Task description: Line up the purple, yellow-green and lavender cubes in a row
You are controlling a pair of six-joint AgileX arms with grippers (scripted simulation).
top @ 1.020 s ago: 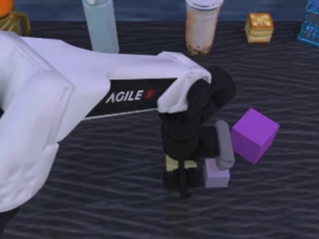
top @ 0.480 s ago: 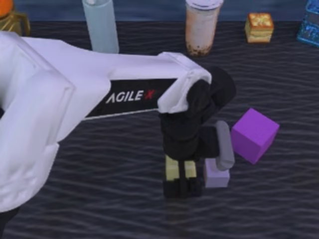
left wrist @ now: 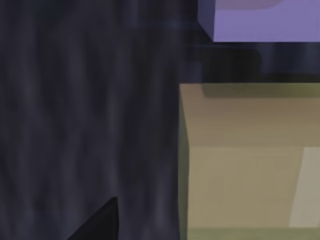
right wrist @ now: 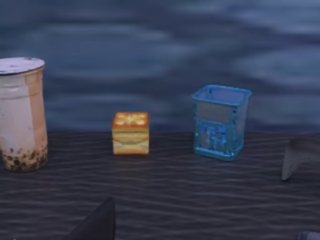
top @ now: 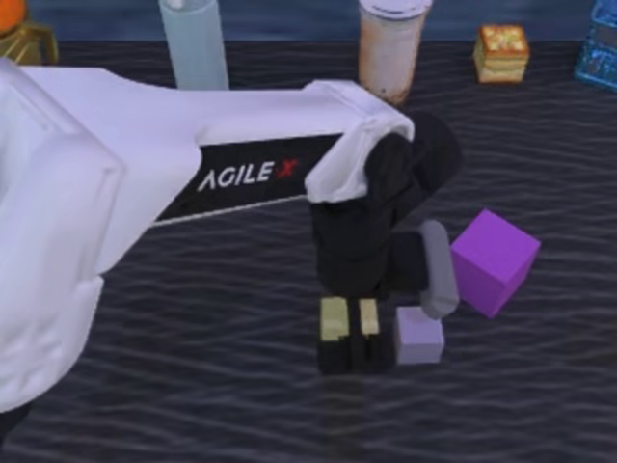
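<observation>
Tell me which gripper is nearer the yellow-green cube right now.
Left. The left gripper is right over the yellow-green cube, beside the lavender cube. The right gripper is out of the top view; its camera faces the back of the table, away from the cubes.

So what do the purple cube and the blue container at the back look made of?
Purple cube: likely matte plastic or foam, with flat, even faces and no glare. Blue container: probably translucent plastic; the background shows through its walls.
</observation>
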